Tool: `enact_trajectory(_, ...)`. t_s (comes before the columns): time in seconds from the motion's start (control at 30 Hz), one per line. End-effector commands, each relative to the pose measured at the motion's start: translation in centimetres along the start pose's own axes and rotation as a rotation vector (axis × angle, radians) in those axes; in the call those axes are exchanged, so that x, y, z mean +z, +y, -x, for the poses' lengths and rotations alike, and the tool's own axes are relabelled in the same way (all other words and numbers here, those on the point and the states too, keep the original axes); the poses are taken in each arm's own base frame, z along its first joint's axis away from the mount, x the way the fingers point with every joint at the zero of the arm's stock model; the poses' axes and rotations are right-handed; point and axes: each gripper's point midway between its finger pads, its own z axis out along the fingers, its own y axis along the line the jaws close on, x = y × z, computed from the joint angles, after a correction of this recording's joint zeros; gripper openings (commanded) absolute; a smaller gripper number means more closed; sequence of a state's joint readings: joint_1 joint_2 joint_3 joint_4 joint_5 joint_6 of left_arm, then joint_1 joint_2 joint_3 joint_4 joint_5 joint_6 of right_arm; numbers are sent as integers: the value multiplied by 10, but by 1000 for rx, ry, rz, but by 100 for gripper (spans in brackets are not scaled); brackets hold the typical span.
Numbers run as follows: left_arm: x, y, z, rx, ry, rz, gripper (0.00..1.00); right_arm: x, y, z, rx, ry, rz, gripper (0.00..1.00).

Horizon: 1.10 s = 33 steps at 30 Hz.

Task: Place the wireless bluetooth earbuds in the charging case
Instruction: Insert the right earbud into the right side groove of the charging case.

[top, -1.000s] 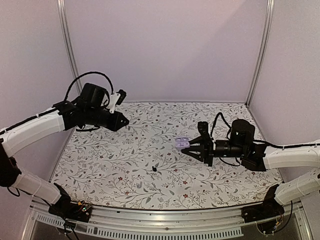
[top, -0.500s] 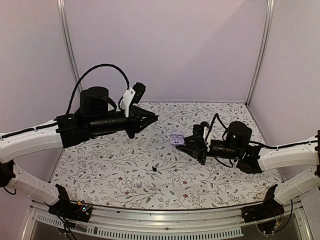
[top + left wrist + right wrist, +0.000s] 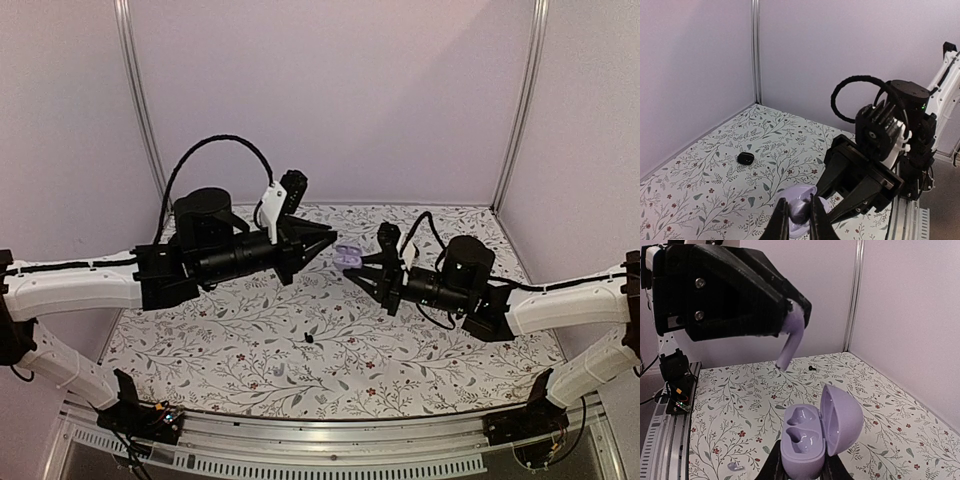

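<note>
The charging case (image 3: 805, 440) is pale lavender and open, lid upright, with two empty wells. My right gripper (image 3: 804, 468) is shut on its base and holds it above the cloth; it also shows in the top view (image 3: 358, 275). My left gripper (image 3: 797, 198) is shut on one lavender earbud (image 3: 798, 212), stem hanging down, just above and beyond the case in the right wrist view (image 3: 791, 340). In the top view the left gripper (image 3: 330, 243) nearly meets the case (image 3: 347, 254). A second lavender earbud (image 3: 735, 466) lies on the cloth.
A small black piece (image 3: 309, 338) lies on the patterned cloth (image 3: 230, 330) nearer the front, also seen from the left wrist (image 3: 745, 158). Lavender walls and metal posts (image 3: 137, 100) close in the back and sides. The arms' cables loop above the wrists.
My left arm has swung right and forward until its gripper reaches the case. My right arm has carried the open case up and to the left to meet it.
</note>
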<state>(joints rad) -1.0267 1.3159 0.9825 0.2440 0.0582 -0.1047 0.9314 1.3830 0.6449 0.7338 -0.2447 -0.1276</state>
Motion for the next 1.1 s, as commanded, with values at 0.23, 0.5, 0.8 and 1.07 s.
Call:
enact_trajectory(0.23,21,-15,-12,59,14,31,3,10,-3,11,112,-18,-26,0)
enact_trajectory(0.5,27,-11,-22,72,47,63,2,10,0,12,109,-20,-16,0)
enact_trajectory(0.8,26,-8,-19,89,47,85,2,11,1,9,119,-11,-13,0)
enact_trajectory(1.07,29,-11,-29,88,74,70,1,10,-2,12,147,-20,-29,0)
